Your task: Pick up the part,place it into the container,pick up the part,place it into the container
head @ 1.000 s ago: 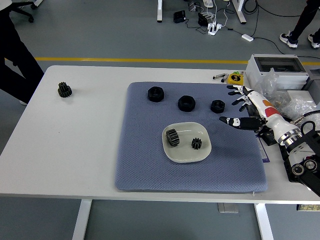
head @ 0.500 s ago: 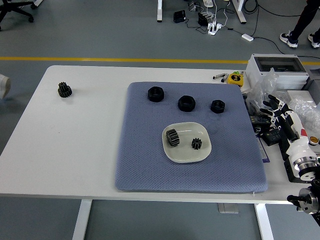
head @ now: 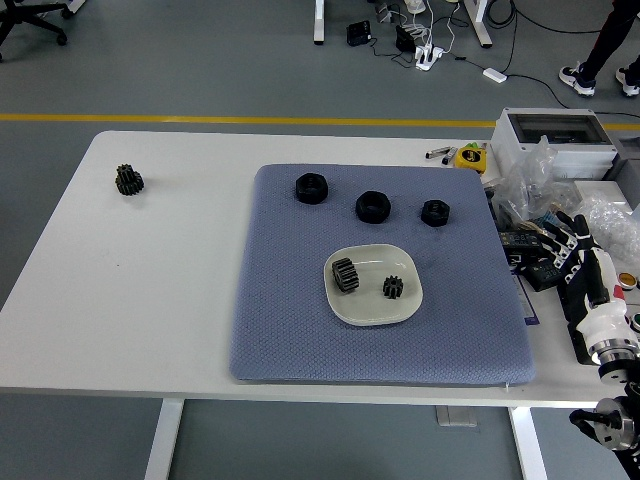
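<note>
A white dish [head: 373, 311] sits on the blue-grey mat [head: 300, 300] and holds two black gears: a larger one [head: 346, 274] on its left and a smaller one [head: 393, 288] on its right. Three black nut-like parts lie on the mat's far side: one [head: 312, 187], a second [head: 373, 207] and a third [head: 435, 212]. Another black gear [head: 128, 180] lies alone on the bare table at far left. My right hand [head: 577, 258] hangs off the mat's right edge, fingers spread, holding nothing. The left arm is out of view.
A clutter of plastic bags, small parts and a white box [head: 553, 135] fills the table's right end, close to my right hand. A yellow tape measure [head: 469, 157] and pens lie behind the mat. A person's feet [head: 598, 77] show at the top right.
My right hand has drawn back from over the mat's right side to the table's right edge. A person at the far left has walked out of view.
</note>
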Available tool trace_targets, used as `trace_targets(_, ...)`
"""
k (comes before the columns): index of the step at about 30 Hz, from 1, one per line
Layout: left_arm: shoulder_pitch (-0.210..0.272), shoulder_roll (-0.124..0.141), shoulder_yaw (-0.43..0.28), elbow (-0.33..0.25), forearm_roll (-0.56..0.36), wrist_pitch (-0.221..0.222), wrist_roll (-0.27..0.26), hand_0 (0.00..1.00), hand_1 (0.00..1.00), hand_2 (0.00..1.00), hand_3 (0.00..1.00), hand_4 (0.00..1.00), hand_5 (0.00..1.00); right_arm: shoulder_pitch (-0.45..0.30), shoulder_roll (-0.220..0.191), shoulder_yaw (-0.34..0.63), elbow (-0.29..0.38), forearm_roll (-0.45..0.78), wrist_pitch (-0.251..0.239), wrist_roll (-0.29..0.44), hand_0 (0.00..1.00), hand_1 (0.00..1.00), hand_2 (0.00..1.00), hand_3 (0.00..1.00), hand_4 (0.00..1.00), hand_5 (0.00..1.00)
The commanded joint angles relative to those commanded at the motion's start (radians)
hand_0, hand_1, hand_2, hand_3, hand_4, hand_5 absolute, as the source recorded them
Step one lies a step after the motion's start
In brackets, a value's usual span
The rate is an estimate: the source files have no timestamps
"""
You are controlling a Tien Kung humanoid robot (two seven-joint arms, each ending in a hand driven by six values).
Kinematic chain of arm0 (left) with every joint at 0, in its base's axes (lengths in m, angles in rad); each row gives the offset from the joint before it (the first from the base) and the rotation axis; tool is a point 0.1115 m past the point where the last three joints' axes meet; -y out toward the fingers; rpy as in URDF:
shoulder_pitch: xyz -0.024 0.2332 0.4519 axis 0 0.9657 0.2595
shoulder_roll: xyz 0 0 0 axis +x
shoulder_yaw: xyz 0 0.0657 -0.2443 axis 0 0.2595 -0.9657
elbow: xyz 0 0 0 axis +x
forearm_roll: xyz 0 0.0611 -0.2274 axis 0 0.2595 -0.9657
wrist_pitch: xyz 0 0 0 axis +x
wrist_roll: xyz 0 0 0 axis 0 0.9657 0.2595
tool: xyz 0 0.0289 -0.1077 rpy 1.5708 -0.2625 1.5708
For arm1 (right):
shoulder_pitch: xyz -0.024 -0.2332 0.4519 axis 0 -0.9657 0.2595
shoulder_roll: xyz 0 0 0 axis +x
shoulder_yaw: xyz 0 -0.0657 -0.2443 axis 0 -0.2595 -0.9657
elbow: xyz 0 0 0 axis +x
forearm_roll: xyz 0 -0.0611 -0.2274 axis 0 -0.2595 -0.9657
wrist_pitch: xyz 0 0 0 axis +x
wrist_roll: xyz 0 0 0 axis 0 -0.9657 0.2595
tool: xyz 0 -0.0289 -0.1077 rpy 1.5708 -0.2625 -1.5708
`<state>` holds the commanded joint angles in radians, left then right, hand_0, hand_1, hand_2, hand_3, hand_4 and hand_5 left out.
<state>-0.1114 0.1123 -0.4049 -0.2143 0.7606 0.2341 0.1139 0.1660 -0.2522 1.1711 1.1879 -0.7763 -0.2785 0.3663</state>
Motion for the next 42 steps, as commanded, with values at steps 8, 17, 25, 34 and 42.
trace_targets(8,0.002,0.001,-0.006,0.000,0.011,-0.002,0.002,0.652,0.646,0.622,0.554,0.593,0.499,-0.023,0.039,0.024,-0.013,-0.008,-0.002,0.006,0.836,0.796,0.829,0.861,0.998,0.998)
trace_targets(17,0.002,0.001,-0.013,0.000,0.027,-0.005,0.005,0.651,0.646,0.623,0.554,0.593,0.499,-0.039,0.066,0.027,-0.027,-0.023,0.005,0.007,0.837,0.796,0.829,0.862,0.998,0.998)
trace_targets(25,-0.001,0.001,-0.011,-0.001,0.024,-0.004,0.003,0.651,0.646,0.624,0.554,0.593,0.499,-0.034,0.068,0.032,-0.023,-0.025,0.004,0.011,0.836,0.795,0.829,0.861,0.998,0.998)
trace_targets(34,-0.009,0.000,0.001,0.000,0.002,-0.001,-0.003,0.651,0.646,0.625,0.554,0.593,0.499,-0.029,0.072,0.028,-0.025,-0.020,-0.002,0.024,0.839,0.795,0.829,0.861,0.998,0.998)
trace_targets(42,-0.010,-0.001,0.005,0.000,-0.003,-0.001,-0.004,0.652,0.646,0.624,0.554,0.593,0.499,-0.030,0.075,0.024,-0.027,-0.017,-0.001,0.035,0.838,0.793,0.827,0.861,0.998,0.998)
